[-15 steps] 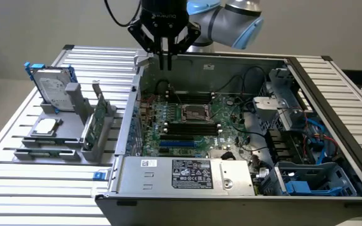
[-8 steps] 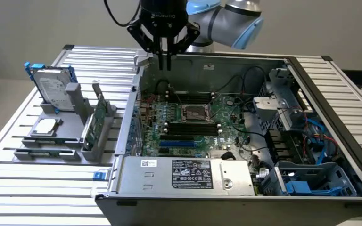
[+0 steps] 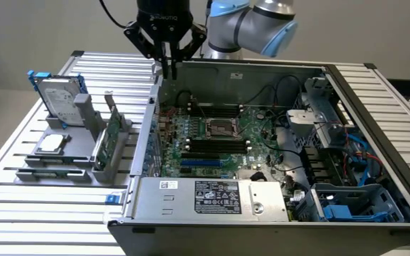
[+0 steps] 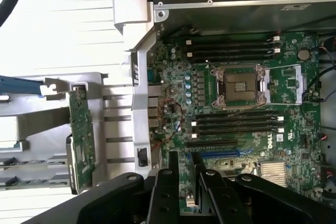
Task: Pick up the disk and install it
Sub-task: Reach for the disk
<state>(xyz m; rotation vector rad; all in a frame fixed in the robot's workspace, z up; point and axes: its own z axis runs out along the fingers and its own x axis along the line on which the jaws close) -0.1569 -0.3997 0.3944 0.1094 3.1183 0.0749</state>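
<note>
Gripper (image 3: 168, 73) hovers above case wall (image 3: 149, 140); disk (image 3: 57, 99) stands racked beside green card (image 3: 106, 141).

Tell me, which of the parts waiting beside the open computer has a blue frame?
The disk: the silver drive with a white label, standing upright. The small square chip lying flat and the green circuit card have no blue.

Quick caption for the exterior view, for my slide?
Gripper hovers above open computer case; disk stands upright in grey rack alongside.
</note>
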